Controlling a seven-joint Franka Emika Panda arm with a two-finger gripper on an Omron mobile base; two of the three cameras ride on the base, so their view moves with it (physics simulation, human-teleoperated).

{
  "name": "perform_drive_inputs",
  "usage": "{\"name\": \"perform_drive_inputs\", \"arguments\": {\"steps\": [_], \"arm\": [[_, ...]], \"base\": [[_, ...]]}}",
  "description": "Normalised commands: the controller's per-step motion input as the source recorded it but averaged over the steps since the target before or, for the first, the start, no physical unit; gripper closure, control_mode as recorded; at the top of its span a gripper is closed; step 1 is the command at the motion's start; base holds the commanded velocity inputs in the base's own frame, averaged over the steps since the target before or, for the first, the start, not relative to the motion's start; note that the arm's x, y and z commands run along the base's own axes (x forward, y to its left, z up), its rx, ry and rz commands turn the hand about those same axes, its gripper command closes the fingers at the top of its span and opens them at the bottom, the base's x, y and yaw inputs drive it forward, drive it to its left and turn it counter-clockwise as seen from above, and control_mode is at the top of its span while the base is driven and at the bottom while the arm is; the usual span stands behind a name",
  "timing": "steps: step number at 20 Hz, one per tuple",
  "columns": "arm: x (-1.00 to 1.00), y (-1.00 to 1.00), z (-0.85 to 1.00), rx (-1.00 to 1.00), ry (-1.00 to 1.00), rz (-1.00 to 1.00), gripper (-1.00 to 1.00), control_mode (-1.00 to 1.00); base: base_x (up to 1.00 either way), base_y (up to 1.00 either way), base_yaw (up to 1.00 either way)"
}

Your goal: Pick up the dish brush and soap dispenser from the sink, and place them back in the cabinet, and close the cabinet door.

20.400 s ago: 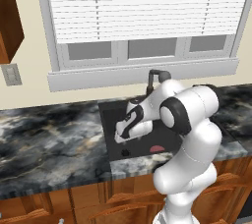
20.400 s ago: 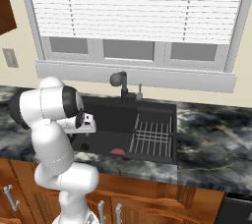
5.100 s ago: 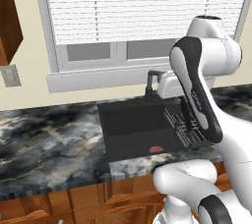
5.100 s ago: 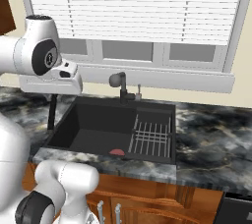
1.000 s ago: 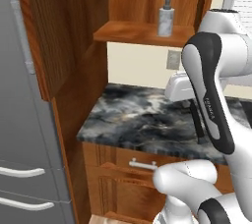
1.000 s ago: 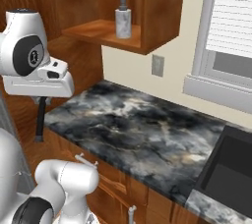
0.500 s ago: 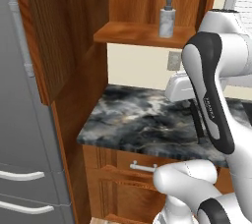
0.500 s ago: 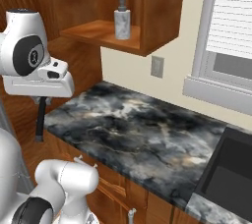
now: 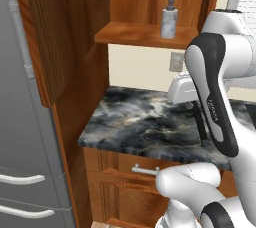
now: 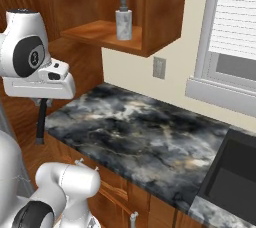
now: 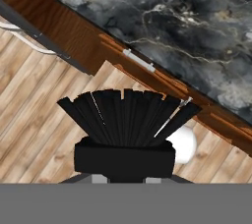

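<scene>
Fingers [image 10: 42,103] closed tight on the dish brush [image 10: 40,122]. Its thin dark handle hangs straight down off the near left edge of the table [image 10: 135,132], clear of the stone.

Left base view: same dark stick [image 9: 201,124] drops from under the white hand, over the table's [image 9: 145,122] near right part. Cabinet door [image 9: 55,32] stands open at left, in front of the grey fridge [image 9: 20,147].

Soap dispenser [image 9: 169,19] upright on the cabinet [image 9: 145,34] shelf floor, towards its right end; from the right base view it [image 10: 123,22] sits near the shelf's front edge.

Right base view adds the sink [image 10: 225,172], a black basin at far right, well apart from the fingers, and the window [image 10: 235,32] above it.

Hand view looks down: a fan of black bristles [image 11: 125,117] over plank floor [image 11: 39,120], with a drawer pull [image 11: 139,61] and marbled table edge beyond
</scene>
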Motion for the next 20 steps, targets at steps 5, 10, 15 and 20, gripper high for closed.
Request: {"name": "perform_drive_inputs", "arguments": {"steps": [5, 10, 15, 20], "arm": [[0.10, 0.05, 0.27, -0.03, 0.00, 0.00, 1.00, -1.00], [0.37, 0.12, 0.53, -0.05, 0.00, -0.01, 1.00, -1.00], [0.52, 0.00, 0.39, 0.00, 0.00, 0.00, 1.00, -1.00], [0.43, 0.00, 0.16, 0.00, -0.05, 0.00, 1.00, -1.00]], "base": [[0.00, 0.00, 0.00], [0.00, 0.00, 0.00], [0.00, 0.00, 0.00], [0.00, 0.00, 0.00]]}}
